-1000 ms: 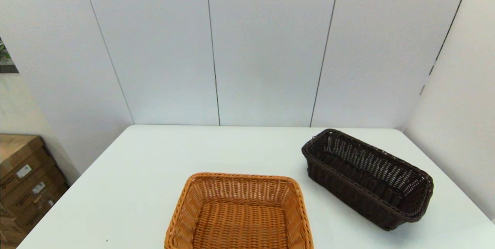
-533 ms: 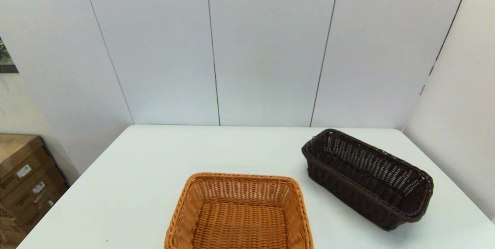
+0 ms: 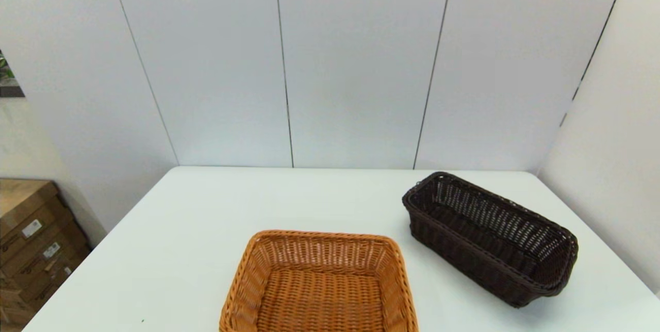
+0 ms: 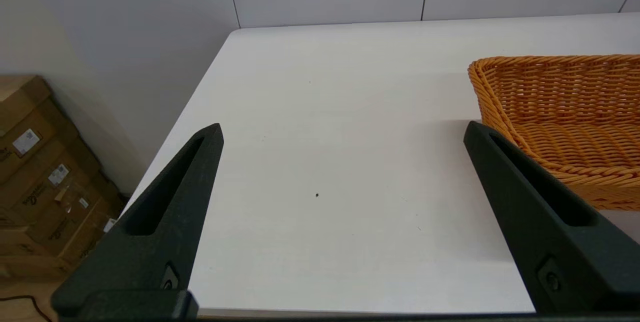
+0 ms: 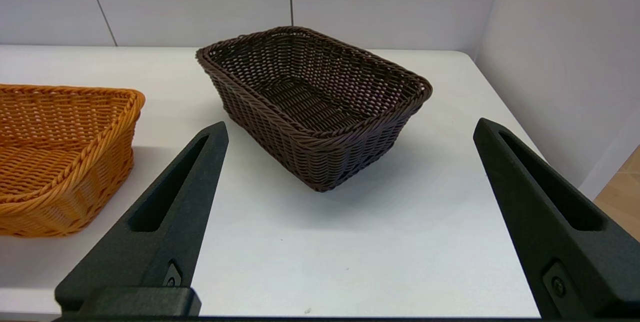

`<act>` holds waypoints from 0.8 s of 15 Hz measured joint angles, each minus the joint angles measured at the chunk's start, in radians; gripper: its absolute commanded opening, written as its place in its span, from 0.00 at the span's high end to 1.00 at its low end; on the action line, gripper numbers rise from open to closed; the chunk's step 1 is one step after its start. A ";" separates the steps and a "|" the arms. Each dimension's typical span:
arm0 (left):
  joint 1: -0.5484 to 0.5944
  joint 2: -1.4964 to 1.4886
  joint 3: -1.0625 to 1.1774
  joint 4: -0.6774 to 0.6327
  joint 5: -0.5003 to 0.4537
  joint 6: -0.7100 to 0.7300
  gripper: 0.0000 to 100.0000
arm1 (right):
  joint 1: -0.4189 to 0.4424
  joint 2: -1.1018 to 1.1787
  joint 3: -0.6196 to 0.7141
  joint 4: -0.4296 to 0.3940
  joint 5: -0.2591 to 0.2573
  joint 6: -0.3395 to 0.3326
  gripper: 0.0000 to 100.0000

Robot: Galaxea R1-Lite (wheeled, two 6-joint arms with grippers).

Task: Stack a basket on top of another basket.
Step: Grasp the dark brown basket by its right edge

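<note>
Dark brown basket (image 3: 490,239): upright on the white table (image 3: 206,229), on the right side toward the far edge, long axis angled to the table edges. Empty. Nothing touches it.
Orange-tan basket (image 3: 319,283): upright at the near centre of the table, its near end cut off by the head view's lower edge. Empty.
Relation: the two baskets stand side by side with a strip of bare table between them; not stacked.
Left gripper (image 4: 342,132): back at the near left edge of the table, fingers spread wide, holding nothing. Orange-tan basket lies off to its right, not between the fingers.
Right gripper (image 5: 350,127): back at the near right edge, fingers spread wide, empty. Dark brown basket sits ahead of it, well apart from the fingertips.
Surroundings: cardboard boxes (image 3: 31,239) on the floor left of the table.
</note>
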 measured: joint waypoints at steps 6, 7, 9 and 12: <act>-0.001 -0.006 0.000 -0.006 0.000 -0.006 0.00 | 0.000 0.000 0.000 0.000 0.000 0.000 0.00; -0.001 -0.017 0.000 -0.006 0.000 -0.006 0.00 | 0.000 0.000 0.000 0.000 0.000 0.000 0.00; -0.004 -0.039 0.000 -0.006 0.000 -0.030 0.00 | 0.000 0.000 0.000 0.000 -0.001 0.000 0.00; -0.005 -0.052 0.000 -0.006 0.000 -0.042 0.00 | 0.000 0.000 0.000 0.000 -0.001 0.000 0.00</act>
